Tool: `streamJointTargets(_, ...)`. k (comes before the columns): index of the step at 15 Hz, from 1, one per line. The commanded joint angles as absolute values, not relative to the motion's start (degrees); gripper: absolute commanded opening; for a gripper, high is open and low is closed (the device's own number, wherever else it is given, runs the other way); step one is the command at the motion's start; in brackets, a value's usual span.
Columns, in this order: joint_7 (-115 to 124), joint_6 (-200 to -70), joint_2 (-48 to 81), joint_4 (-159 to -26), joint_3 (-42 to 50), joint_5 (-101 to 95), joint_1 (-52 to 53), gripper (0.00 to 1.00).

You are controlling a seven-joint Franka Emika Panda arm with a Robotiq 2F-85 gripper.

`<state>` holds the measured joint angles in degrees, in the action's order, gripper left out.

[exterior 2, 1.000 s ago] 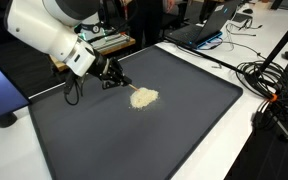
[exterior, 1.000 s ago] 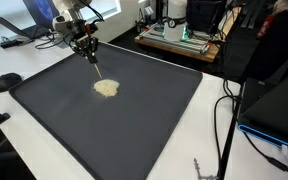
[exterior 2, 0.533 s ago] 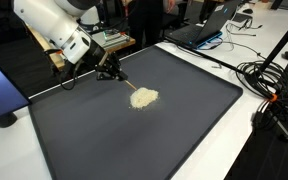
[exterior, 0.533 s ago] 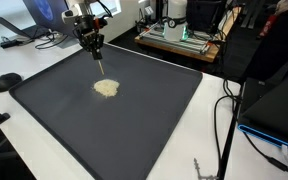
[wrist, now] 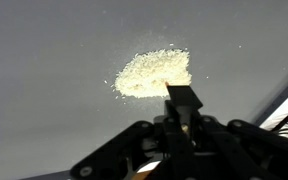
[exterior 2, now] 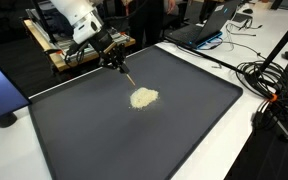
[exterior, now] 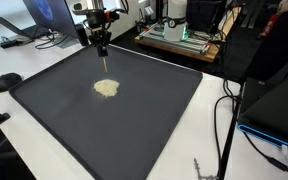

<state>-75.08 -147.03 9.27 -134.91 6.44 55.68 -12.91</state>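
A small heap of pale grains (exterior: 106,88) (exterior 2: 143,98) (wrist: 154,72) lies on a large dark grey mat (exterior: 159,115) (exterior 2: 174,135). My gripper (exterior: 101,43) (exterior 2: 114,59) (wrist: 180,128) is shut on a thin stick-like tool (exterior: 104,62) (exterior 2: 127,74). The gripper hangs above the mat, just behind the heap. The tool points down towards the heap, and its tip stays short of the grains and above the mat. A few stray grains lie scattered around the heap.
A black rounded object (exterior: 7,81) sits on the white table beside the mat. Laptops (exterior: 29,25) (exterior 2: 209,25) stand at the back. Cables (exterior 2: 269,85) (exterior: 224,110) run along the mat's side. A wooden rack with equipment (exterior: 179,40) lies behind the table.
The gripper has risen and drawn back from the heap towards the mat's far edge, carrying the tool. The tool's tip has come off the grains. The heap looks unchanged.
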Motion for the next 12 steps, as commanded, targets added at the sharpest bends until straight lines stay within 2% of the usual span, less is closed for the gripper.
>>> streamJointTargets(1, -65.01, -153.24, 3.46, -140.71, 6.11, 52.66, -9.37, 0.03)
streamJointTargets(7, -44.57, -160.32, -0.25, -144.88, 5.01, 39.73, -4.56, 0.03)
streamJointTargets(12, -21.83, -159.70, -2.69, -145.59, 4.27, 18.00, -3.95, 0.03)
